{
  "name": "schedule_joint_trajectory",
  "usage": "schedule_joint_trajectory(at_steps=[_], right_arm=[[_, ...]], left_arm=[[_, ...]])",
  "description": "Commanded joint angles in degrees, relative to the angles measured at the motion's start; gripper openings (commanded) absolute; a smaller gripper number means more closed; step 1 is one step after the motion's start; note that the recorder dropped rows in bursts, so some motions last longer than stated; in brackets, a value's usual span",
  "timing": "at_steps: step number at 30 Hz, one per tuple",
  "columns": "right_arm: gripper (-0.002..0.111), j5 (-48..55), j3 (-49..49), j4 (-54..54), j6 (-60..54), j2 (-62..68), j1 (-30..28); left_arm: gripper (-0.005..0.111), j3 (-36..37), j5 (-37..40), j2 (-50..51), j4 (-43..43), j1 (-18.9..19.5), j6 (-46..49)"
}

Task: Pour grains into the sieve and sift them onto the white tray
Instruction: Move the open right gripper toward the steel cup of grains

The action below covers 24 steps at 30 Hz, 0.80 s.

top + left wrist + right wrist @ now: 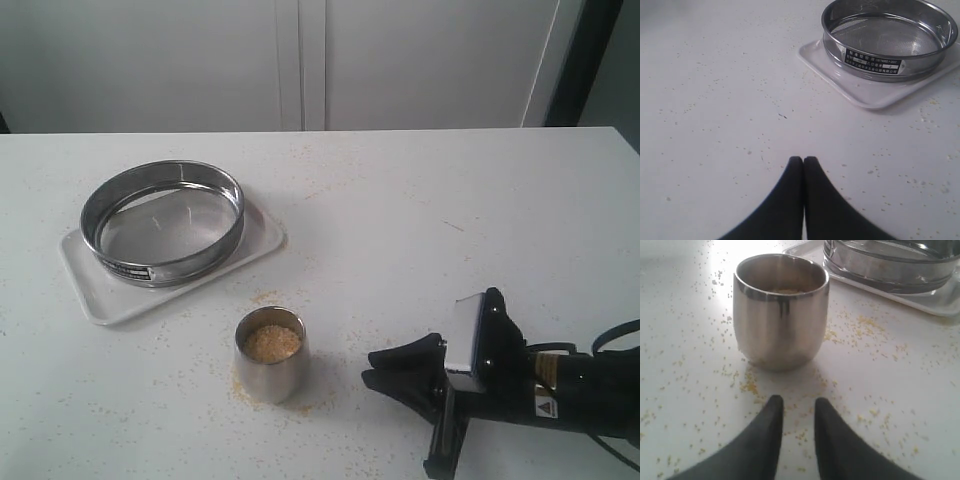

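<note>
Exterior: sieve [162, 222] is seated on white tray [105, 300] toward the table's [450, 200] left edge. Steel cup [271, 365], filled with grains [272, 342], is placed between tray and near edge. Right gripper [368, 368] is noted toward the near right corner, apart from cup.
Left wrist: left gripper's [803, 159] 2 fingers are pressed together, nothing held.
Right wrist: fingers [772, 412] are narrowly parted, empty.

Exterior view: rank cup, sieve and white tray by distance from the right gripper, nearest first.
1. Cup, just left of the right gripper.
2. White tray, far left; its corner reaches closer.
3. Sieve, on the tray, barely farther.
</note>
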Motion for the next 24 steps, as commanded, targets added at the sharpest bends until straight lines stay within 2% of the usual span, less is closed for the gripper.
schedule_joint_trajectory(at_steps=[1, 4, 6, 20, 24], right_arm=[[0.052, -0.9, -1.5, 0.3, 4.7, 0.3, 2.4], [0.081, -0.9, -2.7, 1.8, 7.2, 0.3, 4.0], [0.088, -0.9, -3.2, 2.9, 7.2, 0.3, 5.1], [0.088, -0.9, -7.0, 3.9, 7.4, 0.4, 7.6], [0.093, -0.6, -8.1, 3.8, 7.4, 0.4, 9.2]], left_arm=[[0.0, 0.2, 0.1, -0.3, -0.4, 0.2, -0.2], [0.0, 0.2, 0.1, -0.3, -0.4, 0.2, -0.2], [0.0, 0.2, 0.1, -0.3, -0.4, 0.2, -0.2], [0.0, 0.2, 0.1, -0.3, -0.4, 0.2, -0.2], [0.0, 0.2, 0.1, -0.3, -0.4, 0.2, -0.2]])
